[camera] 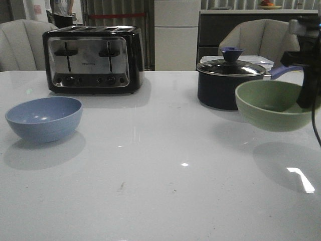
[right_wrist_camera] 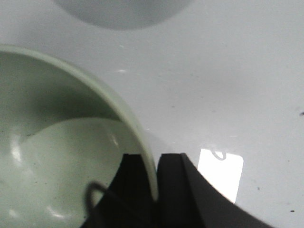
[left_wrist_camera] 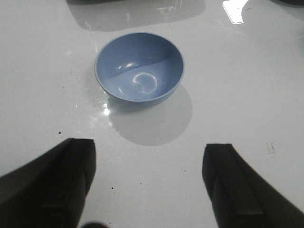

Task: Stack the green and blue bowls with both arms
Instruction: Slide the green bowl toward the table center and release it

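Observation:
The dusty blue bowl (camera: pixel 44 118) rests upright on the white table at the left; it also shows in the left wrist view (left_wrist_camera: pixel 139 67). My left gripper (left_wrist_camera: pixel 149 156) is open and empty above the table, short of the blue bowl, and is out of the front view. The pale green bowl (camera: pixel 273 104) hangs above the table at the right, its shadow below it. My right gripper (right_wrist_camera: pixel 154 164) is shut on the green bowl's rim (right_wrist_camera: pixel 142 142), one finger inside and one outside. The right arm (camera: pixel 307 55) shows at the front view's right edge.
A dark navy lidded saucepan (camera: pixel 228 83) stands just behind and left of the raised green bowl. A black and silver toaster (camera: pixel 93 59) stands at the back left. Chairs stand beyond the table's far edge.

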`<move>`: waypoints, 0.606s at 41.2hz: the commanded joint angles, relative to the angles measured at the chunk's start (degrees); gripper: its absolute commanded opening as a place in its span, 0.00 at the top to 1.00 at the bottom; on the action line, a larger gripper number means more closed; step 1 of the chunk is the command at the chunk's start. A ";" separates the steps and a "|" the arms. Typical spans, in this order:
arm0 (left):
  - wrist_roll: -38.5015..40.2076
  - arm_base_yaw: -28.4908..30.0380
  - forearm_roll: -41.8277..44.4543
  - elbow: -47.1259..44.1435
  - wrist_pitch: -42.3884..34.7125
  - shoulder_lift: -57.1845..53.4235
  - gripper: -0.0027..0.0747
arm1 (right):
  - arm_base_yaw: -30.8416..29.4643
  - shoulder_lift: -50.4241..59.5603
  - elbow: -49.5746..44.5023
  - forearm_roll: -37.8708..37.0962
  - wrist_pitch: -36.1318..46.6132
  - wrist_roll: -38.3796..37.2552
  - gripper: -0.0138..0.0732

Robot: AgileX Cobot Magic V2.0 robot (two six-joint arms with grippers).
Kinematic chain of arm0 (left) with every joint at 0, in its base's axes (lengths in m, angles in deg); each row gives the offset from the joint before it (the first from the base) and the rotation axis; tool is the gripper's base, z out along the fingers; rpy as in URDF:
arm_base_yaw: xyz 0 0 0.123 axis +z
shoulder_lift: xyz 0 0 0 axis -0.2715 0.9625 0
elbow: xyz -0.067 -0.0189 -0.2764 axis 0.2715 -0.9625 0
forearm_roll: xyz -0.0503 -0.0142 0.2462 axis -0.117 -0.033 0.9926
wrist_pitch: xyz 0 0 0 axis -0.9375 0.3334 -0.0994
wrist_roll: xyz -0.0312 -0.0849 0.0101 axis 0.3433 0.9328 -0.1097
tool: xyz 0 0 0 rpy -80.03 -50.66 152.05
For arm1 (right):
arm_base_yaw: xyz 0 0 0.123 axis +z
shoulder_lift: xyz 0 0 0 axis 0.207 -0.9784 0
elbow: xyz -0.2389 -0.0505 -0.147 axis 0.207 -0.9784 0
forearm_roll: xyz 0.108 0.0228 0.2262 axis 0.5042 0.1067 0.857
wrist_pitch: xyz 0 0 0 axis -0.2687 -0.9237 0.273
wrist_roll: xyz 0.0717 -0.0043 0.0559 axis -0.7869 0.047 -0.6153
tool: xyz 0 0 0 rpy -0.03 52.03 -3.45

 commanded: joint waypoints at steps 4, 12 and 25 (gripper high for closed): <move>-0.01 -0.55 -0.34 2.04 -4.75 -0.08 0.28 | 9.54 7.04 1.97 1.25 0.67 0.78 0.76; -0.01 -0.55 -0.34 2.04 -4.75 -0.08 0.28 | 21.04 4.70 1.97 1.32 2.12 0.78 0.76; -0.01 -0.55 -0.34 2.04 -4.75 -0.08 0.28 | 28.50 -2.92 1.97 2.12 6.14 0.72 0.76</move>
